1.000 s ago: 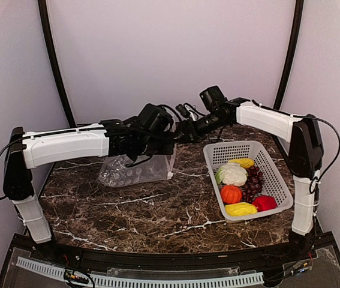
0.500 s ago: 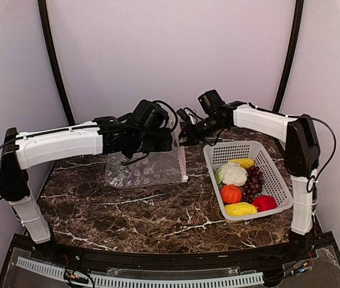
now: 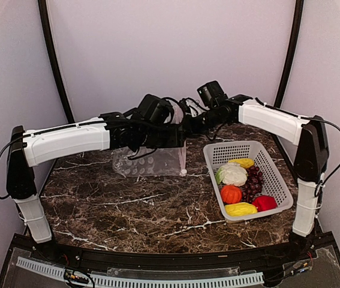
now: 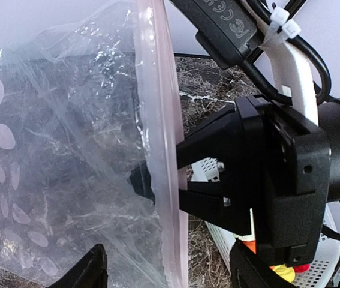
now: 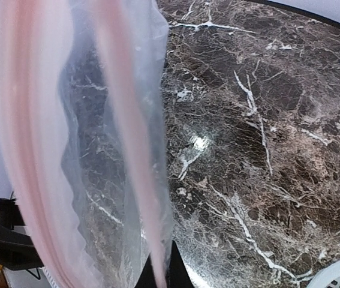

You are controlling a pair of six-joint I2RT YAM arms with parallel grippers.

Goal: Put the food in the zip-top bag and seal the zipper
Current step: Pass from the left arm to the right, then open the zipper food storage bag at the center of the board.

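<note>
Above marble table [image 3: 128,210], hanging upright at the back: clear spotted bag [image 3: 152,163]. Beside it, white basket [image 3: 217,157] with all the food [image 3: 234,174]. Zipper [image 4: 158,120] pinched in right gripper [image 4: 158,183]. Left gripper [image 4: 170,270] spread wide.

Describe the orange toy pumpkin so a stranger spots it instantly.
Find the white perforated plastic basket on the right of the dark marble table. Inside, the round orange toy pumpkin lies between the white cauliflower and the near yellow piece; nothing else is orange.

bag [image 3: 152,163]: clr, pale spots | zipper [image 4: 161,150]: pink | basket [image 3: 237,152]: wht | table [image 3: 128,204]: brn marble
</note>
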